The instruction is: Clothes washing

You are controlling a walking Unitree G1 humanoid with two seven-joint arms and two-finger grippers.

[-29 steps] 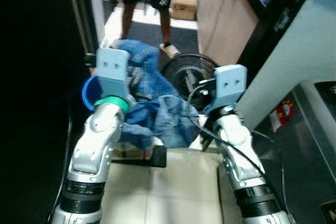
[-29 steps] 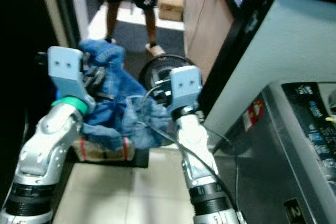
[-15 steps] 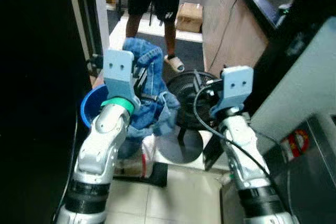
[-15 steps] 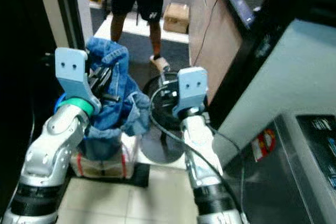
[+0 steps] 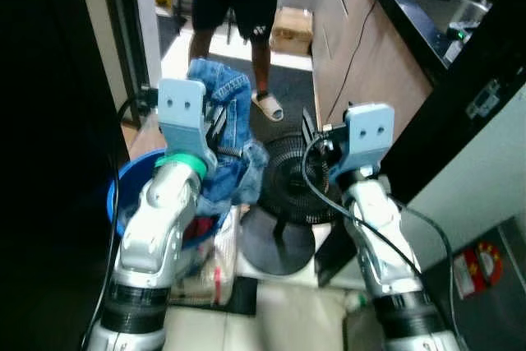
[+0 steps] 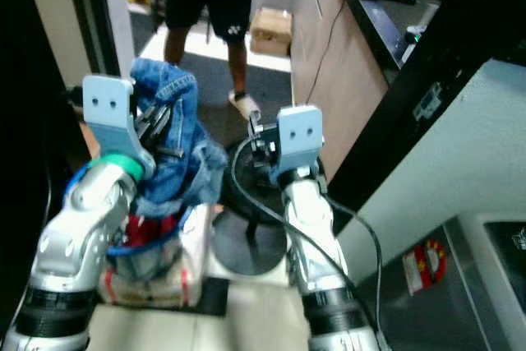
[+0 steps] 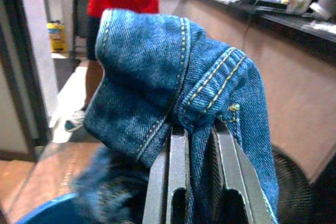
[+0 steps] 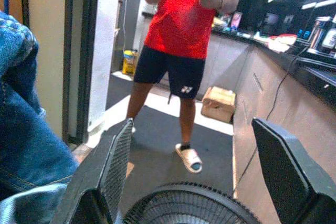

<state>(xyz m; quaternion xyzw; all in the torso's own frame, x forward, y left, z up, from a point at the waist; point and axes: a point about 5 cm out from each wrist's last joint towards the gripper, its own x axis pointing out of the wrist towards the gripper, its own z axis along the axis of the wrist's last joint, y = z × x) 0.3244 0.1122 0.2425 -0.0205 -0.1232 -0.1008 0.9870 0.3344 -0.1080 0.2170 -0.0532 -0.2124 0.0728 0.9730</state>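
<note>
Step in hand, by my reading: carrying laundry to the washer. The left gripper is clenched on a pair of blue jeans, held aloft at 10 o'clock over a blue basket of clothes. The right gripper hangs spread and empty above a floor fan at 12 o'clock. A person stands beyond. The next move likely calls for turning toward the washer at 4 o'clock without snagging the trailing denim.

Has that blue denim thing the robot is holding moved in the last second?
Yes. The jeans hung spread across toward the right gripper and over the black fan; now they hang bunched at the left gripper, off the fan.
</note>
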